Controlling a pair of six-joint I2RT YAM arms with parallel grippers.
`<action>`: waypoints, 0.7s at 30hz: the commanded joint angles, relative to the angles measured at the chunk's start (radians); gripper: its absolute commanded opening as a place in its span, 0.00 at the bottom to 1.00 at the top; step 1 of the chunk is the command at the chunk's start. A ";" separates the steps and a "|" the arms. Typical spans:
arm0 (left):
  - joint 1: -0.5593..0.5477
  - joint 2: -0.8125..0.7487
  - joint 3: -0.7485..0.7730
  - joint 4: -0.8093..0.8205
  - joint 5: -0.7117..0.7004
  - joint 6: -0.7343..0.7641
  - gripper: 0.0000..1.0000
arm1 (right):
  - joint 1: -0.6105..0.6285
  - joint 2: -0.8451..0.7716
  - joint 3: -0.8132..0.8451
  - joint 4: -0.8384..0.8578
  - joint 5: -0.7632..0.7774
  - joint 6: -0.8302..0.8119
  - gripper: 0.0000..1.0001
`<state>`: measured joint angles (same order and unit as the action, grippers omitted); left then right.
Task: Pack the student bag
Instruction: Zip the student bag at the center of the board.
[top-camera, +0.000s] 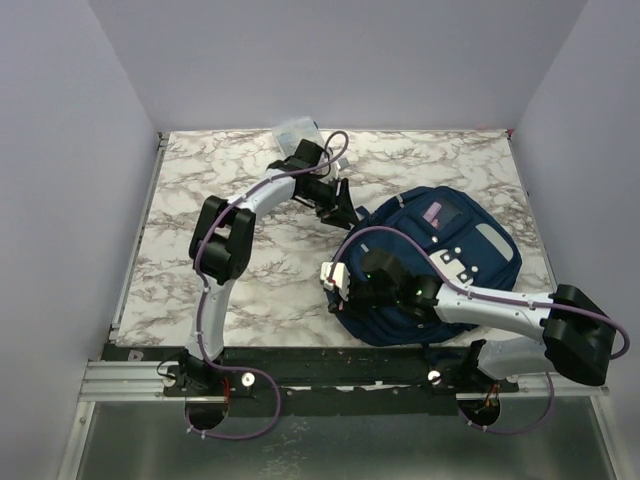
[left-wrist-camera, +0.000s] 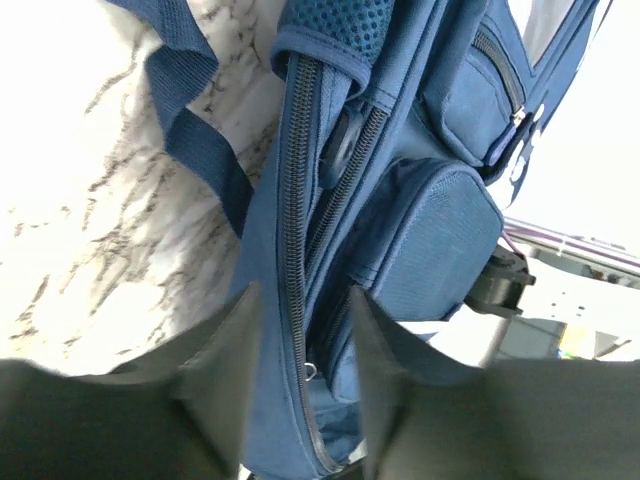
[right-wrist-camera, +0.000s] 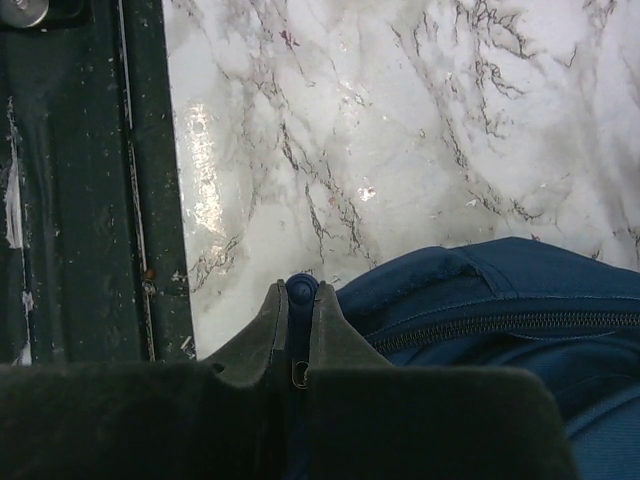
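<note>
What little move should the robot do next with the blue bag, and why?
Probably close the left gripper on the zipper seam of the student bag. Its fingers stand apart with that seam between them, the zipper looks shut there, and the right gripper pinches a blue tab at the bag's edge.

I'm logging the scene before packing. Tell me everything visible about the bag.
The bag is navy fabric with thin grey trim, front pockets, white zipper tabs and a small pink label. It lies flat, front up, on the marble table, right of centre, a strap trailing on the marble. Its zip looks closed. The left fingers straddle that zipped edge; the right fingers pinch a small blue tab at its near-left rim; the right arm crosses it.
</note>
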<state>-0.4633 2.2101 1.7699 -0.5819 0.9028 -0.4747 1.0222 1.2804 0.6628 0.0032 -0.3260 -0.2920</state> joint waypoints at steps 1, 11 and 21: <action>0.023 -0.132 -0.084 -0.028 -0.061 0.018 0.52 | 0.015 0.040 0.026 0.050 0.013 0.040 0.01; 0.025 -0.548 -0.547 0.105 -0.258 -0.054 0.74 | 0.014 0.017 -0.036 0.150 -0.005 0.069 0.01; 0.003 -0.811 -1.054 0.574 -0.231 -0.424 0.74 | 0.015 -0.035 -0.045 0.165 -0.032 0.053 0.01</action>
<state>-0.4366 1.4479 0.8467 -0.2878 0.6632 -0.7067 1.0264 1.2881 0.6319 0.0975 -0.3222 -0.2367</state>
